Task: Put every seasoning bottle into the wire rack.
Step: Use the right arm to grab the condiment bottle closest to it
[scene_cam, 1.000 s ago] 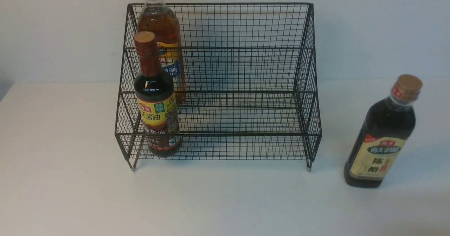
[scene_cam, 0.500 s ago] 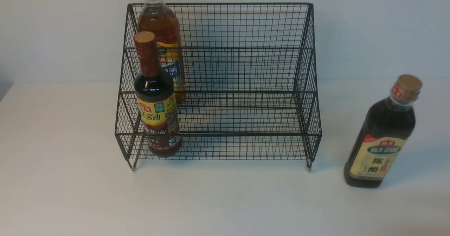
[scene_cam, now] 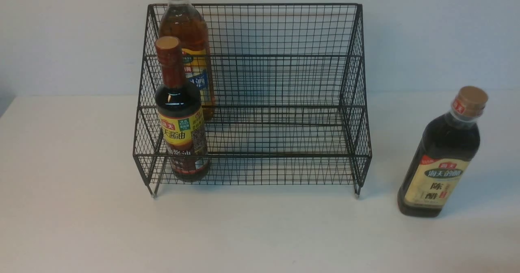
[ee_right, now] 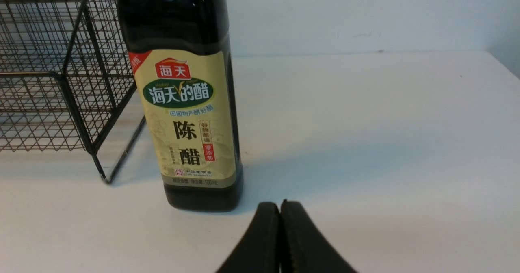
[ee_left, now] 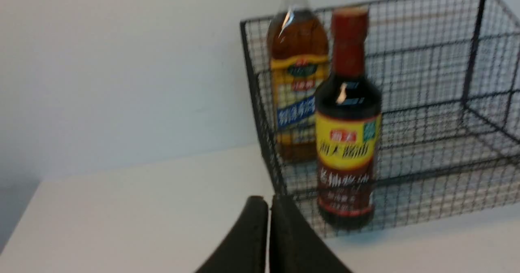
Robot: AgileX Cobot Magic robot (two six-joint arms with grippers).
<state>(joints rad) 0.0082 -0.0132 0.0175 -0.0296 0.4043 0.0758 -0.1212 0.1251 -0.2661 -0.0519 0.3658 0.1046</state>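
The amber bottle [scene_cam: 185, 41] loses its cap top at the front view's upper edge, its lower half hidden behind the red-necked bottle [scene_cam: 180, 118]; the vinegar bottle [ee_right: 185, 98] is cut off above its shoulder in the right wrist view

My wire rack [scene_cam: 280, 82] is thin black metal mesh. The vinegar bottle [scene_cam: 443, 159] looks glossy and dark, with a matt paper label. The desk [scene_cam: 260, 232] is smooth, matt white.

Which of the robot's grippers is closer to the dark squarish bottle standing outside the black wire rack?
Right. The right gripper, shut, sits just in front of the dark squarish bottle. The left gripper, shut, is in front of the wire rack's left end, by the red-necked bottle.
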